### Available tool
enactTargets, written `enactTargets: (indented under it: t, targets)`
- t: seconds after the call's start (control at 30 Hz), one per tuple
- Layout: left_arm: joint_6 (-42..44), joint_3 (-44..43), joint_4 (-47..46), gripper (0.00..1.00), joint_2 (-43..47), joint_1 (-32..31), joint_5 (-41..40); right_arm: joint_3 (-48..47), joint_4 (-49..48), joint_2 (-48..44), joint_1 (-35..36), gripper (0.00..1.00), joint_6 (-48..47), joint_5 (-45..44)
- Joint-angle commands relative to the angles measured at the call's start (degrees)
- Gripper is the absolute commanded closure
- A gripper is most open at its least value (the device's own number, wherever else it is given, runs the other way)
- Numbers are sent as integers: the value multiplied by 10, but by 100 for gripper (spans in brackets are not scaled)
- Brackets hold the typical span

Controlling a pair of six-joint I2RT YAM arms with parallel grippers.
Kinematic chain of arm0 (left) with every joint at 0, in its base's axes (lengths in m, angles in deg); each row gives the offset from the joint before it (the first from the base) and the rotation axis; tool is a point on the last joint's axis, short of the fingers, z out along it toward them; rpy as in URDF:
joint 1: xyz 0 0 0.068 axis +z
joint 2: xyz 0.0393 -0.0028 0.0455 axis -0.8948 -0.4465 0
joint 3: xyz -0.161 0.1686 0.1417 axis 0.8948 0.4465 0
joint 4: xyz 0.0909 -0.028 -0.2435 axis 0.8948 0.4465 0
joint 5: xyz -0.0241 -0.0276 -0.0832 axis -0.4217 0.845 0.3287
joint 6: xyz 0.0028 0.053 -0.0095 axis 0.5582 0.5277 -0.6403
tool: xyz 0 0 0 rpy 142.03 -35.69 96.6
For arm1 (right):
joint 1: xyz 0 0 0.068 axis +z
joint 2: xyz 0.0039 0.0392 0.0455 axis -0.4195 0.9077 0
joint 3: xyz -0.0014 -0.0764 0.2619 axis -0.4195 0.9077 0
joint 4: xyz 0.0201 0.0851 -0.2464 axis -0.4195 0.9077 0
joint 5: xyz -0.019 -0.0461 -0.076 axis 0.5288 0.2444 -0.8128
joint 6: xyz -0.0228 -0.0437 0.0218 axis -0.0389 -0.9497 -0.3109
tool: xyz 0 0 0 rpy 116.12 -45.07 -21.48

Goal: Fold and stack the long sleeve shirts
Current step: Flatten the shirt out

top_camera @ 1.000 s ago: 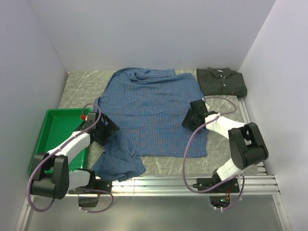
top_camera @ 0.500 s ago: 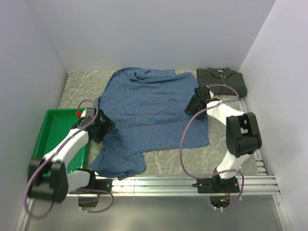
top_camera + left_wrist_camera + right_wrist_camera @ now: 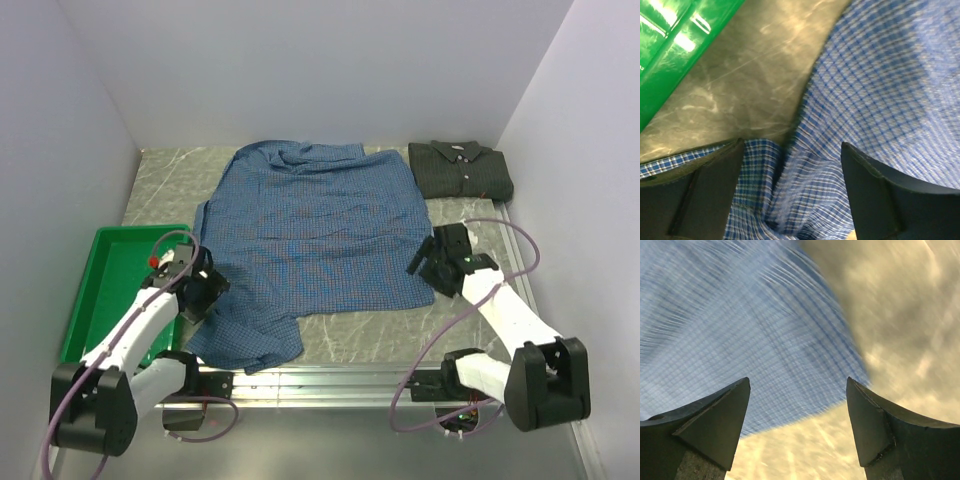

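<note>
We saw the blue checked shirt [image 3: 310, 230] spread over the middle of the table [image 3: 165, 185], collar toward the left. Its near-left sleeve was bunched in a heap at the near edge, and the folds hid the cuff from us. The dark shirt [image 3: 462, 170] lay folded in the far right corner, close by the blue one's hem; we could not tell whether the two touched.

The left gripper [image 3: 205, 290] sat low at the blue shirt's left edge, just beside the green tray [image 3: 95, 290]. In its wrist view the fingers [image 3: 705, 195] stood wide apart over crumpled check cloth, clamping nothing, and only a corner of the tray showed, cut off by the frame.

The right gripper [image 3: 425, 262] was at the near-right corner of the hem. Its wrist view was smeared with blur, yet we made out its fingers parted, with the cloth's edge and bare table between them
</note>
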Motion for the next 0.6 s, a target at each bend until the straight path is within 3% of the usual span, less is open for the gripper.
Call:
enactTargets:
  t: [0.0, 0.13, 0.3, 0.57]
  targets:
    - [-8, 5, -15, 18, -23, -1, 1, 30, 35, -45, -13, 16, 2, -6]
    - [-8, 12, -20, 24, -52, -1, 26, 51, 27, -62, -17, 17, 1, 8]
    - [-37, 29, -5, 28, -13, -24, 109, 49, 14, -59, -17, 19, -2, 28]
    - [-161, 24, 60, 28, 102, -185, 166, 36, 13, -52, -17, 19, -16, 25]
